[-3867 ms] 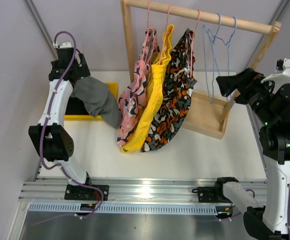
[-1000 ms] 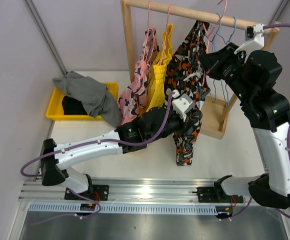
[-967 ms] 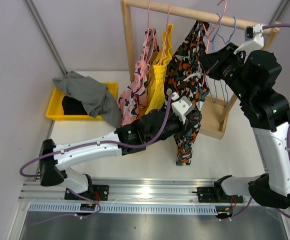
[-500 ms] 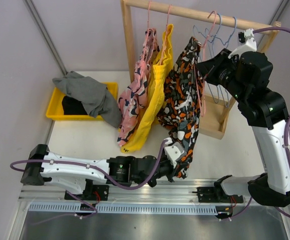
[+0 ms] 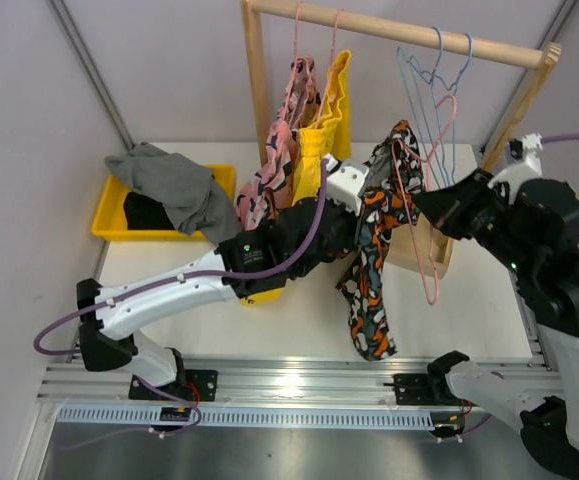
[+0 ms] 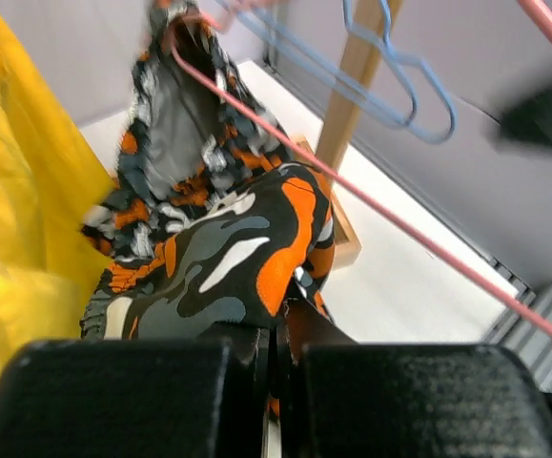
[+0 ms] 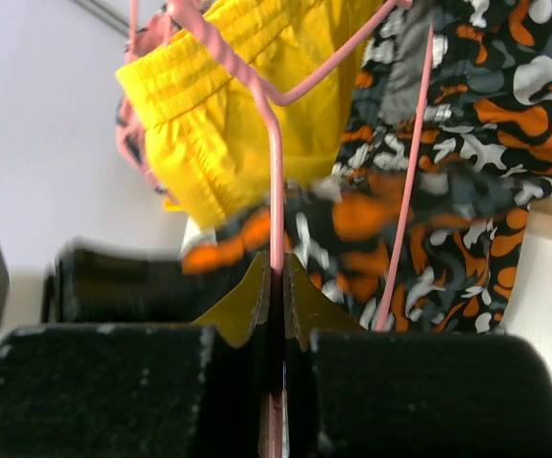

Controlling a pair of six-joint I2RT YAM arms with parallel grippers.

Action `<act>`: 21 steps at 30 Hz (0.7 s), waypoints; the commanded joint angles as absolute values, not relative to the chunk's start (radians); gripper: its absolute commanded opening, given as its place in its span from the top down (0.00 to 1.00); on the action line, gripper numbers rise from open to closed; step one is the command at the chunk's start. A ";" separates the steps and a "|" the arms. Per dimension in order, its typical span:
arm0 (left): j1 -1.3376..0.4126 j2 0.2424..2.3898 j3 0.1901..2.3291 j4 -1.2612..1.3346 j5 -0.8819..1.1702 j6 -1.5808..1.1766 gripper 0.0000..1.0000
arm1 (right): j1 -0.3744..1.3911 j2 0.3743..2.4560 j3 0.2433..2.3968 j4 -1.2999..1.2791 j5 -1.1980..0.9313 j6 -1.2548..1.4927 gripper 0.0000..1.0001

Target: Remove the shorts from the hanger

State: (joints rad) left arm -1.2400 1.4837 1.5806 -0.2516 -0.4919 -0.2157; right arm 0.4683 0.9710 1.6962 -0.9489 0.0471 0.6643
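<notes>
The camouflage shorts (image 5: 372,262) hang in mid-air in front of the wooden rack (image 5: 256,90). My left gripper (image 5: 357,203) is shut on their fabric (image 6: 220,250). A pink hanger (image 5: 431,215) is off the rail and tilted, and its wire (image 6: 352,191) runs into the waistband. My right gripper (image 5: 427,207) is shut on that wire (image 7: 276,229). The pink shark shorts (image 5: 274,165) and yellow shorts (image 5: 319,140) hang on the rail. Grey shorts (image 5: 181,190) lie over the yellow bin (image 5: 112,222), with black shorts (image 5: 144,212) inside it.
Two empty blue hangers (image 5: 435,90) hang on the rail at the right. The rack's wooden base (image 5: 409,250) sits behind the hanging fabric. My left arm (image 5: 184,285) stretches across the table's middle. The metal rail (image 5: 289,380) borders the near edge.
My left arm swung over from the left side to the middle and gripped the camouflage shorts. My right arm moved slightly left and toward the front, bringing the pink hanger down off the rail.
</notes>
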 commanded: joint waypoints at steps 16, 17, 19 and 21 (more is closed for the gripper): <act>-1.795 1.163 1.463 -1.311 -0.965 -0.866 1.00 | 0.428 1.310 2.187 -0.925 -0.031 0.581 1.00; -1.825 1.158 1.477 -1.372 -0.986 -0.965 1.00 | 0.420 1.328 2.189 -0.911 -0.049 0.581 1.00; -1.839 1.144 1.511 -1.471 -1.005 -1.019 1.00 | 0.391 1.374 2.177 -0.865 -0.069 0.587 1.00; -1.832 1.108 1.500 -1.470 -1.040 -1.022 1.00 | 0.373 1.405 2.171 -0.835 -0.089 0.588 1.00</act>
State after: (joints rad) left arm -1.8305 1.1564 1.4635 -1.2472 -0.9257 -0.8566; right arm 0.3988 1.3743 2.1574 -0.9283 -0.0452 0.6052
